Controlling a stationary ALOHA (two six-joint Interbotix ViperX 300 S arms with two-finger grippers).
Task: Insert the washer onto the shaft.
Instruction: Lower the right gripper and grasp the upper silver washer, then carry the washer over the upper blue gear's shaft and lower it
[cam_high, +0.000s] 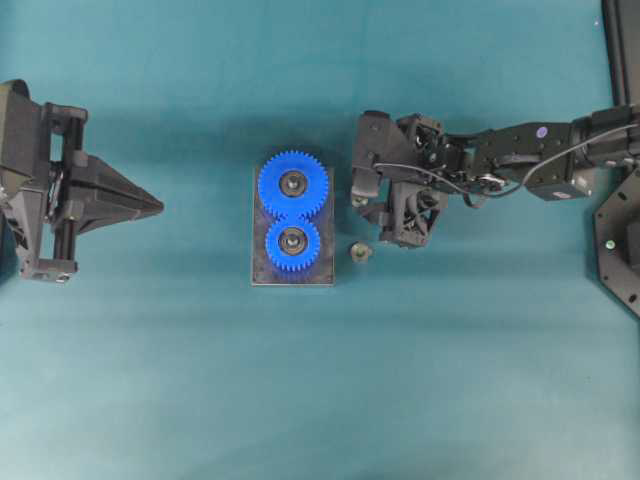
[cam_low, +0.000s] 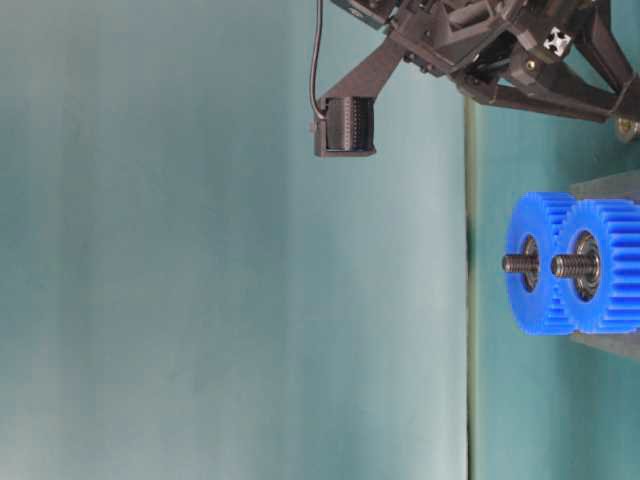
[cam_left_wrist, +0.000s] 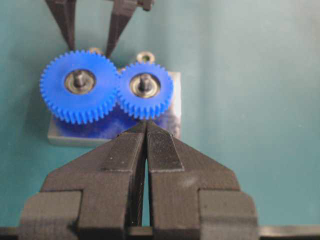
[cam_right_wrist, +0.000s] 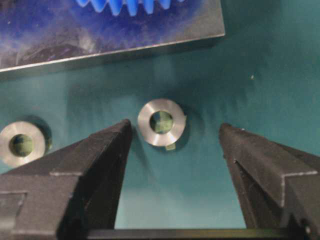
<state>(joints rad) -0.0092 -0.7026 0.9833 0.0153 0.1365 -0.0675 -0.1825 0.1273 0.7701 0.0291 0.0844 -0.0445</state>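
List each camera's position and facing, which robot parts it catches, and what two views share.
Overhead: looks straight down on the plate with two gears; left gripper shut, right gripper near a washer.
Table-level: side-on, rotated; the shafts and right arm.
Left wrist: past its shut fingers toward the gears.
Right wrist: down between its open fingers at two washers.
Shared: the wrist views both show the plate and washers, from opposite sides.

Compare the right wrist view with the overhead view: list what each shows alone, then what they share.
Right wrist alone: the full ring of the washer between the open right gripper fingers, lying flat on the mat. Overhead alone: the left gripper shut, and both shafts, one in each gear's hub. Shared: a second washer, the metal base plate, the blue gears.
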